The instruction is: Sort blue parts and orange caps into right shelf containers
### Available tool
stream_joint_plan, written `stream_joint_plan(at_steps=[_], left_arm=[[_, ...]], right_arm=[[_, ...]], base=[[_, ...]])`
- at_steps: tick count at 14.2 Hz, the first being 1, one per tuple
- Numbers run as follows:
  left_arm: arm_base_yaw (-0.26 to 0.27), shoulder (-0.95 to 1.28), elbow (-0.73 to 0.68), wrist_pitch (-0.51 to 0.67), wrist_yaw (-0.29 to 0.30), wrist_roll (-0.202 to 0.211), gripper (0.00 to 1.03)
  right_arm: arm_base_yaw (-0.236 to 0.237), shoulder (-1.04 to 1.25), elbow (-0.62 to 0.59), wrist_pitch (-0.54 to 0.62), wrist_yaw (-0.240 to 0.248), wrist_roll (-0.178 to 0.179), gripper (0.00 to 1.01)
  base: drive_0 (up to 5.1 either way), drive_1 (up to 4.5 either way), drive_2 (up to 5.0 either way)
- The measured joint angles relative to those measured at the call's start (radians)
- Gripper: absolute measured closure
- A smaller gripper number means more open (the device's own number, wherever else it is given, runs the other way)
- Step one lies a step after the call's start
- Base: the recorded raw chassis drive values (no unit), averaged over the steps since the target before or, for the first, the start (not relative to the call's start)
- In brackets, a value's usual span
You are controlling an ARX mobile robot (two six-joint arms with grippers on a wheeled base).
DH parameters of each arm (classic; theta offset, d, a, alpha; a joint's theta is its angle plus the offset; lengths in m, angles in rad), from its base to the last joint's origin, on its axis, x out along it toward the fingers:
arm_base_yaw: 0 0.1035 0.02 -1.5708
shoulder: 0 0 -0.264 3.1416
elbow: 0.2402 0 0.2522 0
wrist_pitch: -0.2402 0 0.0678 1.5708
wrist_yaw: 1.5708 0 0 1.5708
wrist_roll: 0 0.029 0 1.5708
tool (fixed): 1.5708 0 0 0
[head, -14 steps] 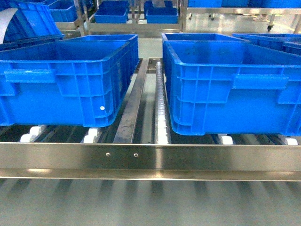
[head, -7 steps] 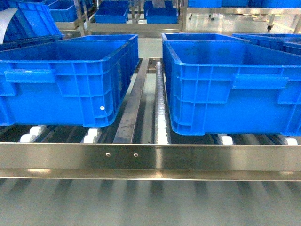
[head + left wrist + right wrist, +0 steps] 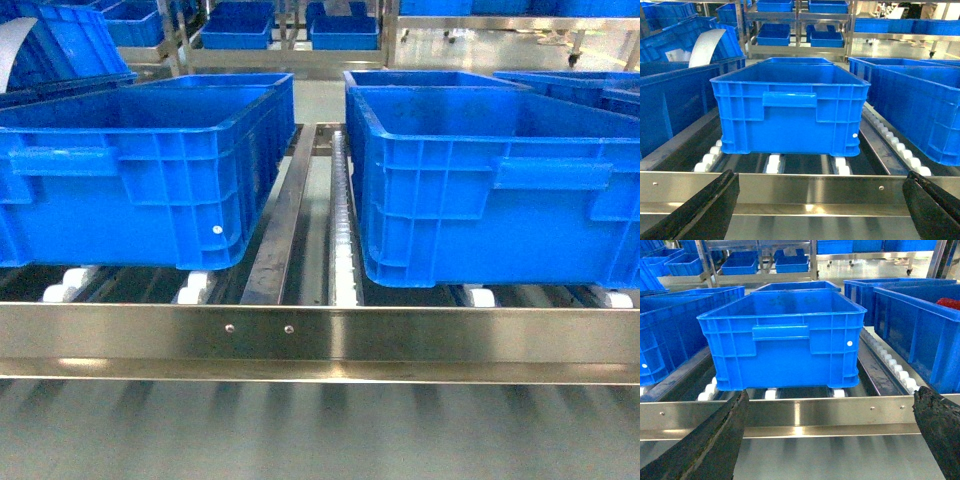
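Both end effectors, left point(image 3: 822, 212) and right point(image 3: 832, 440), hang spread wide and empty just before the shelf point(image 3: 320, 340) rail; blue containers point(image 3: 490, 185) sit behind it.

- The head camera looks forward and slightly down at the shelf point(image 3: 320, 345) from close in front, its shiny front rail crossing the lower frame, with two blue crates side by side: the left crate point(image 3: 140, 180) and the right crate point(image 3: 500, 190).
- The left wrist camera sits low, just before the rail, facing forward and level at one crate point(image 3: 790, 107); its dark gripper fingers point(image 3: 700, 210) frame the bottom corners.
- The right wrist camera takes a like stance, low and near the rail, facing another crate point(image 3: 782, 340), with its fingers point(image 3: 715, 445) at the lower corners.
- All three views share the front rail, white rollers point(image 3: 345, 250) and crates.
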Motion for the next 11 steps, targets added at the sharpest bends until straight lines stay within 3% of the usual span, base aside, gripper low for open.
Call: stream_joint_plan(at_steps=[11], left_arm=[[0.0,0.0,0.0,0.0,0.0,0.0,0.05]], right_arm=[[0.0,0.0,0.0,0.0,0.0,0.0,0.03]], base=[[0.0,0.0,0.0]])
